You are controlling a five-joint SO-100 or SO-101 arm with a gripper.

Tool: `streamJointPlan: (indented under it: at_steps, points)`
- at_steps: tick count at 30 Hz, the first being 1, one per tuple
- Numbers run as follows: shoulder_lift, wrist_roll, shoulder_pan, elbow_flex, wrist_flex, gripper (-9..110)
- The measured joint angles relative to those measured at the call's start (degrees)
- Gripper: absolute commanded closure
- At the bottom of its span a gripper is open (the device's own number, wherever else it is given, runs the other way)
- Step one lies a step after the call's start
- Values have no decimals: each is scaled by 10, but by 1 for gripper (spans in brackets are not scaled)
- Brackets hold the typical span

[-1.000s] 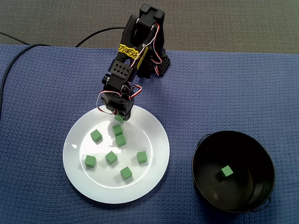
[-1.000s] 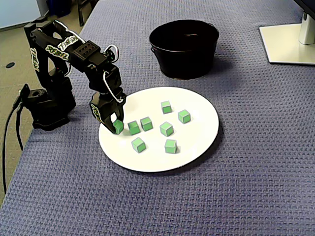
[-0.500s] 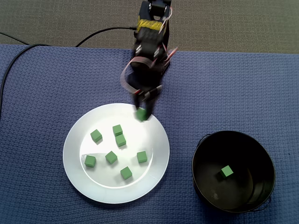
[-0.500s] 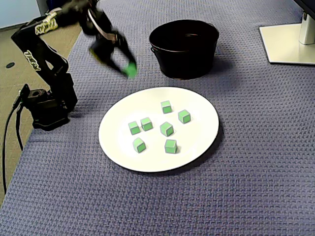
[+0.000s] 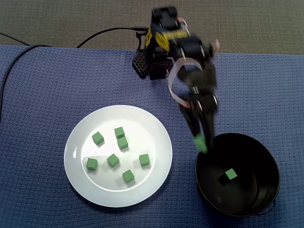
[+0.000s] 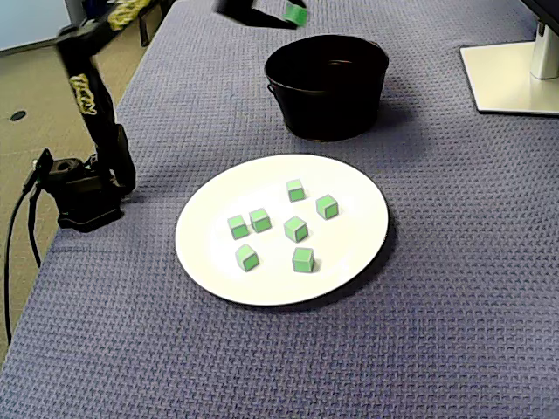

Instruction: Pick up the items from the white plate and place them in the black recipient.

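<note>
**A:** Which step is in hand?

**B:** The carry. The pincer (image 5: 201,144) is clenched on a green cube (image 6: 297,14) and holds it in the air near the black recipient (image 5: 267,198). Both are blurred in both fixed views.

**A:** Is it over the opening?

**B:** Only just, I judge. From above, the cube shows at the rim on the side nearest the white plate (image 5: 72,153). In the other fixed view it hangs high, above and a little left of the rim.

**A:** So what does the next move call for?

**B:** A little more reach, so the cube is plainly over the hollow. Then the jaws part. If they part at the rim, the cube may bounce onto the table (image 5: 247,90).

**A:** How far along is the task?

**B:** Early. A lone cube (image 5: 231,174) lies inside the recipient, and seven plate cubes (image 5: 113,160) wait on the plate, two of them touching.
</note>
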Motion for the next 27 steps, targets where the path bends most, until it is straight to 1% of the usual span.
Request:
streamJointPlan:
  at_steps: [4,10,11,13,14,16,18,21,25,27]
  points:
    - [-141,-30,-18,-35,-12,100]
    - [-225,-46,-49,-35,-32,99]
    - [-231,-45,-49,-35,-32,95]
    - [-235,-46,-52,-39,-32,74]
    - [-236,-46,-54,-41,-31,70]
    - [-236,-51,-62,-49,-18,69]
    - [-236,-56,-73,-63,1,72]
    - [-223,-57,-77,-76,28,72]
    - [-152,-55,-61,-91,88,71]
    - [-101,-42,-33,-90,120,70]
